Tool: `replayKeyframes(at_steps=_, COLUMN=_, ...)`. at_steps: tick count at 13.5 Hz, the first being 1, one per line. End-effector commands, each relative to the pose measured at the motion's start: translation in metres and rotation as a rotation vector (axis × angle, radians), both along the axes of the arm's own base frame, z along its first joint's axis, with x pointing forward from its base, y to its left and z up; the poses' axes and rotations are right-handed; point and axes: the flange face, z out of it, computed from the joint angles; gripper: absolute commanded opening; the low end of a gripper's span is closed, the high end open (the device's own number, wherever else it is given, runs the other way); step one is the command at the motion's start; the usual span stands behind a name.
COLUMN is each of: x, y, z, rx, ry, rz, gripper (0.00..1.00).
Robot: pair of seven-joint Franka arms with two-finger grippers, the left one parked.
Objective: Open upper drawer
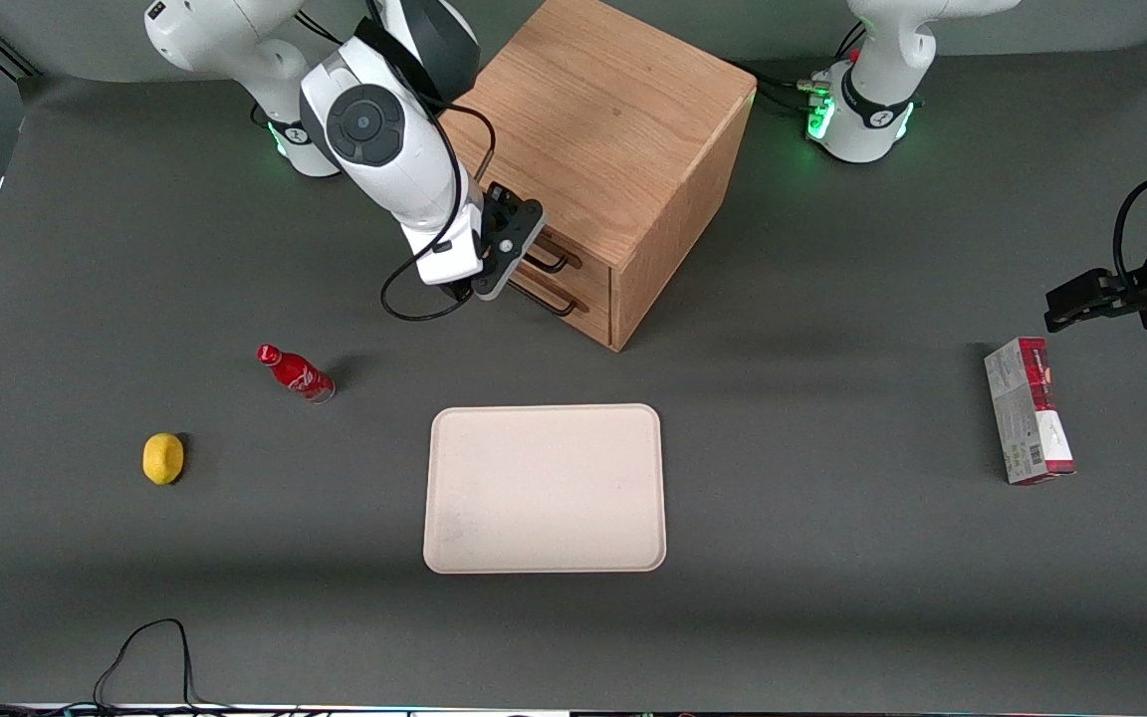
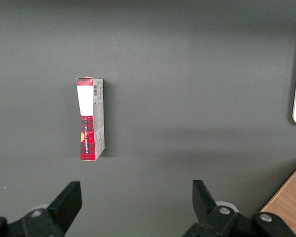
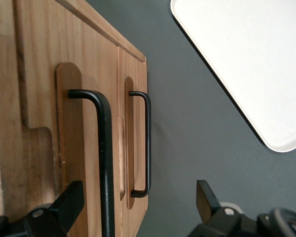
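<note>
**A:** Where is the upper drawer relative to the gripper?

**B:** It sits in the front face of the oak cabinet, and the gripper hovers directly in front of that face, at the height of the handles. In the right wrist view the upper drawer's black bar handle runs straight into the gap between the two fingers, which stand wide apart and touch nothing.

**A:** And the lower drawer's handle?

**B:** It lies parallel, just beside the upper one and nearer the tabletop, also within the fingers' span, near the middle of the gap.

**A:** So what does the move turn on?

**B:** The bar's long axis crosses the fingers' closing line. Judging from this, the gripper needs to advance a little, close on the upper bar alone, then pull straight away from the cabinet's front.
</note>
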Motion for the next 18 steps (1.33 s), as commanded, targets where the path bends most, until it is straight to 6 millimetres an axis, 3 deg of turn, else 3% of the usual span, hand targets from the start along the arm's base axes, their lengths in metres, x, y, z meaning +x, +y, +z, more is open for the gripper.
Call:
replayKeyframes(at_steps=1, x=-0.002, y=-0.005, z=-0.016, rx=0.009, ry=0.004, rz=0.021, gripper=1.00)
replayKeyframes(at_steps=7, x=-0.004, y=0.001, z=-0.025, rx=0.003, ry=0.006, rz=0.028, gripper=1.00)
replayKeyframes(at_steps=10, x=0.003, y=0.001, z=-0.040, rx=-0.013, ry=-0.004, rz=0.026, gripper=1.00)
replayKeyframes(at_steps=16, x=0.007, y=-0.003, z=-0.039, rx=-0.011, ry=-0.008, rz=0.015, gripper=1.00)
replayKeyframes(at_steps=18, x=0.018, y=-0.014, z=-0.035, rx=-0.018, ry=-0.023, rz=-0.003, gripper=1.00)
